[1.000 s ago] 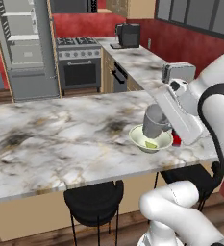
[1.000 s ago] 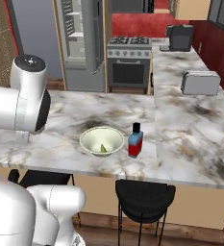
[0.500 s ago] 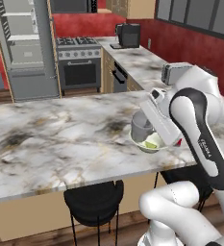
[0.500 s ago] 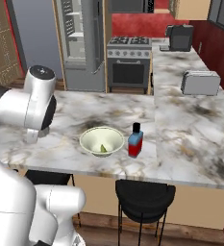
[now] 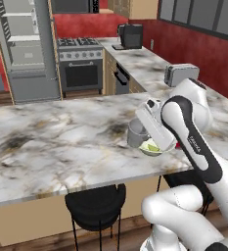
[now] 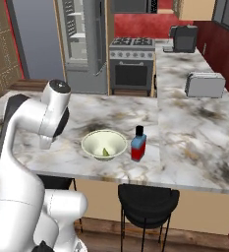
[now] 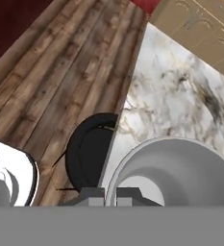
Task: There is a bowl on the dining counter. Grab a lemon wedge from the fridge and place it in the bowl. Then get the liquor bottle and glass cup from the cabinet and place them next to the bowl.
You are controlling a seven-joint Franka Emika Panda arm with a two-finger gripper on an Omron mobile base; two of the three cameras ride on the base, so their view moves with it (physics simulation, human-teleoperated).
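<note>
A steel range (image 5: 81, 66) with burners on top and a dark oven door stands against the far wall. To its right, on the side run of marbled surface, a black coffee machine (image 5: 130, 36) sits at the far end and a silver toaster (image 6: 205, 84) stands nearer, well apart from it. Two black round stools (image 6: 148, 201) are tucked under the near edge, over a wood plank floor (image 7: 60, 72). The walls behind are red.
</note>
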